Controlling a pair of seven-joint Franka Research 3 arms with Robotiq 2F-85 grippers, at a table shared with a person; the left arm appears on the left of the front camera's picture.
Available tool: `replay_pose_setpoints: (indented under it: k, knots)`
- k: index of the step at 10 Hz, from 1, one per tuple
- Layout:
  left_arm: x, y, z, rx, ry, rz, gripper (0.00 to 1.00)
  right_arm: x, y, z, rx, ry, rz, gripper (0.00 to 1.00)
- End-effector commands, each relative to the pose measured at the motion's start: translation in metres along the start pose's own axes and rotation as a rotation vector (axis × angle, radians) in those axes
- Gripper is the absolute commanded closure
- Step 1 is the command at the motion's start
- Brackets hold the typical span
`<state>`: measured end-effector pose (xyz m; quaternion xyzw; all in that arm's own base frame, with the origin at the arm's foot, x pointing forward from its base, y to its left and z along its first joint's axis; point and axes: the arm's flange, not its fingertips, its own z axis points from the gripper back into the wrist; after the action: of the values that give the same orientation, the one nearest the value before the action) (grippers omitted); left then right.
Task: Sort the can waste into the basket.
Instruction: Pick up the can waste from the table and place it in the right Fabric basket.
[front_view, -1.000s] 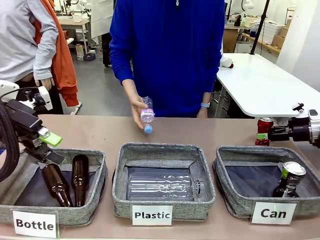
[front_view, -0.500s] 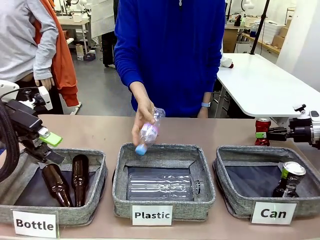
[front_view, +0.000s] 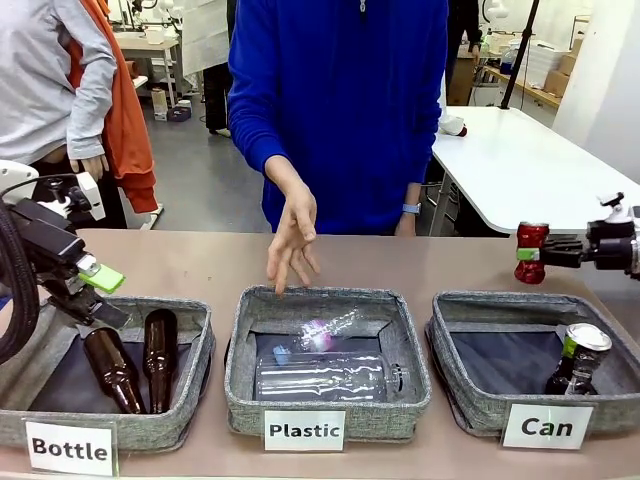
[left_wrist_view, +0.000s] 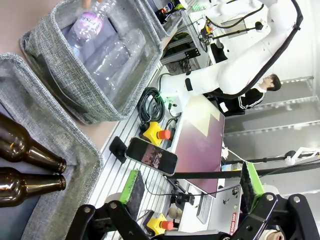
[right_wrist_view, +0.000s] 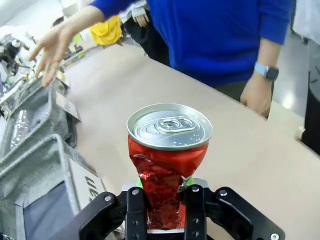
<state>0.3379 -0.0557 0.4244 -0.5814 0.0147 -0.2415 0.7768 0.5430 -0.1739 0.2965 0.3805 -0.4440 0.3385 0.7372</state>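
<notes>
My right gripper (front_view: 530, 254) is shut on the dented red can (front_view: 531, 250) and holds it off the table at the far right, beyond the back edge of the "Can" basket (front_view: 470, 400). In the right wrist view the red can (right_wrist_view: 168, 155) stands upright between the gripper (right_wrist_view: 165, 197) fingers, silver top up. A dark can with a silver top (front_view: 578, 358) lies tilted in the "Can" basket's right corner. My left gripper (front_view: 100, 295) hangs open over the "Bottle" basket (front_view: 190, 395); its green pads (left_wrist_view: 132, 186) stand wide apart with nothing between them.
A person in blue stands across the table, one hand (front_view: 291, 240) open above the "Plastic" basket (front_view: 330, 415), where a small clear bottle (front_view: 318, 335) lands on a larger one (front_view: 325, 375). Two brown bottles (front_view: 135, 362) lie in the "Bottle" basket.
My right gripper has lifted the red can off the table. The person has let go of the small plastic bottle, which dropped into the "Plastic" basket.
</notes>
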Motion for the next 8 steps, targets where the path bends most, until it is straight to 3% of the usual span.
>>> replay_pose_setpoints:
  k: [1, 2, 3, 6, 8]
  knots:
    - [-0.002, -0.002, 0.002, -0.006, 0.009, -0.004, 0.0, 0.044, 0.061, 0.024, 0.025, 0.008, 0.111, 1.0]
    - [-0.002, -0.002, 0.002, -0.006, 0.009, -0.004, 0.0, 0.066, 0.09, 0.031, 0.067, 0.06, 0.098, 1.0]
    - [-0.002, -0.002, 0.002, -0.006, 0.009, -0.004, 0.0, 0.079, 0.123, 0.031, 0.137, 0.162, 0.107, 0.76]
    - [-0.002, -0.002, 0.002, -0.006, 0.009, -0.004, 0.0, 0.086, 0.21, 0.005, 0.345, 0.446, 0.214, 0.76]
    - [-0.002, -0.002, 0.002, -0.006, 0.009, -0.004, 0.0, 0.075, 0.244, -0.018, 0.287, 0.569, 0.322, 0.76]
